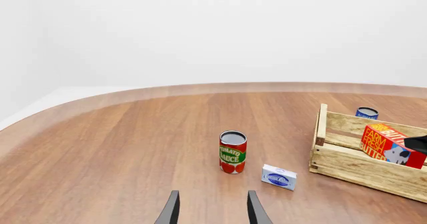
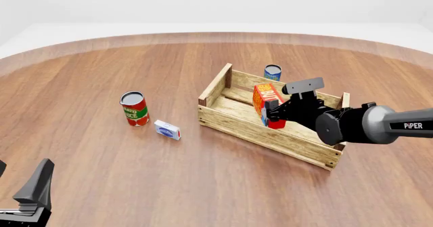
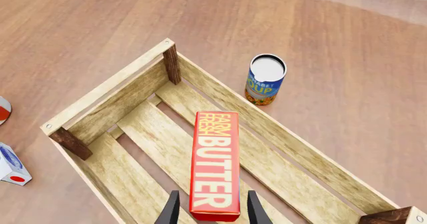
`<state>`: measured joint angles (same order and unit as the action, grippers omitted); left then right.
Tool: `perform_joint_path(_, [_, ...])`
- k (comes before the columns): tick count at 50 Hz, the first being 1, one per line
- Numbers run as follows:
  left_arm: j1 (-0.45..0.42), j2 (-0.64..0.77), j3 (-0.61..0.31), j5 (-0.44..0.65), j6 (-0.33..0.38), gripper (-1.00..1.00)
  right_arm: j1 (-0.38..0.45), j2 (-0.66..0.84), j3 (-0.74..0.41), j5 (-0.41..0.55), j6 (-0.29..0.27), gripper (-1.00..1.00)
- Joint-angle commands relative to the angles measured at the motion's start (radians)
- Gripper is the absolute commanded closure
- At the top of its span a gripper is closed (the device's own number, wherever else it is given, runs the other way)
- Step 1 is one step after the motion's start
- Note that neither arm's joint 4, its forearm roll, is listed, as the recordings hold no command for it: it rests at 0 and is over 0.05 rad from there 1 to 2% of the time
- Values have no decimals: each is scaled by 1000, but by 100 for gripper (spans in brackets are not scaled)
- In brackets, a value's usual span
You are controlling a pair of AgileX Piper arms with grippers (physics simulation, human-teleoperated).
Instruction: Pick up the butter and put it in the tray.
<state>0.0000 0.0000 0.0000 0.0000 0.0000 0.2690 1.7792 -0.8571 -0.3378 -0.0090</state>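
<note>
**Butter resting in the tray, after release**

Reading the front view from left to right, we meet first the left gripper (image 2: 27, 196) at the lower left corner, idle with its fingers spread and nothing between them. Next come the red can (image 2: 135, 108) and, just beside it, the small white box (image 2: 166, 129), both left of centre. At centre right sits the tray (image 2: 230, 123), with a blue can (image 2: 273, 72) outside its far wall. Inside the tray's outline we see the butter (image 2: 262, 101), upright and tilted, with the right gripper's open fingers near one end.

In the right wrist view, the butter (image 3: 215, 161) rests lengthwise on the tray (image 3: 107, 91) slats, the fingers open, with gaps to its long sides.

We judge the carton light and stiff but smooth-faced; a grip across the narrow width should suit it, though an end hold may let it swing.
</note>
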Motion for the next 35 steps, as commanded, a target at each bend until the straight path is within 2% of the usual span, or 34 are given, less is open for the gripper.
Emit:
perform_joint_path(1, [0, 0, 0, 0, 0, -100, 0, -38, 16, 18, -10, -100])
perform_joint_path(35, [0, 0, 0, 0, 0, -100, 5, -241, 171, 32, -18, -100])
